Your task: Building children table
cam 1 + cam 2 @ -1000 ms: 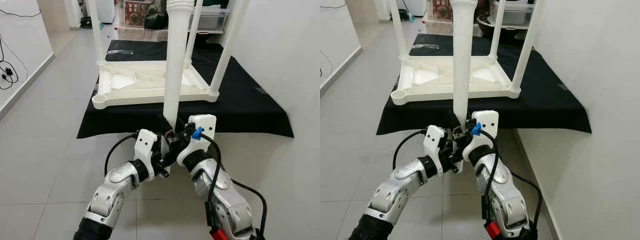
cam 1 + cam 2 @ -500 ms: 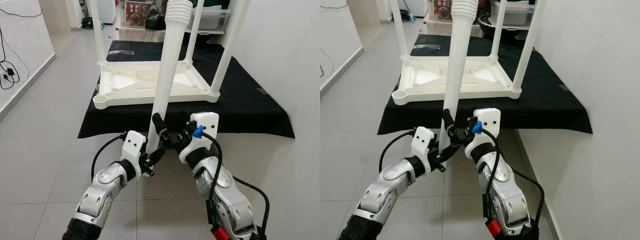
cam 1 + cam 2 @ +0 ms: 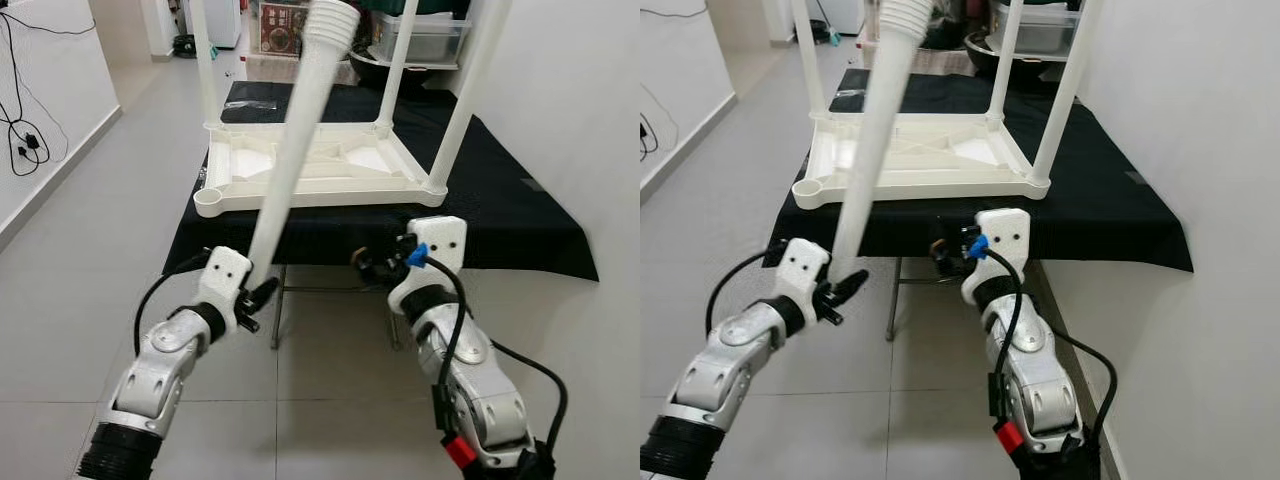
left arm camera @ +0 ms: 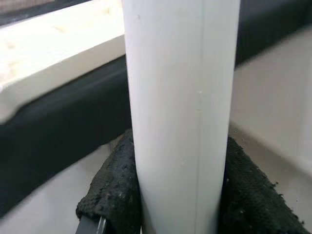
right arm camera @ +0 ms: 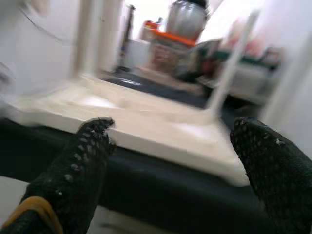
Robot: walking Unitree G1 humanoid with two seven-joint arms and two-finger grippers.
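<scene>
A white children's table top [image 3: 330,193] lies upside down on a black-covered stand [image 3: 500,220], with three white legs [image 3: 470,90] standing up from its corners. The round socket [image 3: 207,201] at its near left corner is empty. My left gripper [image 3: 262,292] is shut on the lower end of a loose white leg [image 3: 290,150], which tilts up and to the right over the table top. The left wrist view has that leg [image 4: 180,112] clamped between the black pads [image 4: 112,190]. My right gripper [image 3: 372,265] is open just before the cloth's front edge, holding nothing [image 5: 170,141].
A white wall [image 3: 590,120] runs close along the right of the stand. Grey tiled floor [image 3: 90,250] spreads to the left, with cables [image 3: 20,100] on the left wall. Boxes and a plastic bin [image 3: 420,35] stand behind the stand.
My right gripper let go of the leg and drew off to the right. My left gripper carried the leg's base leftward, so the leg now leans more to the right.
</scene>
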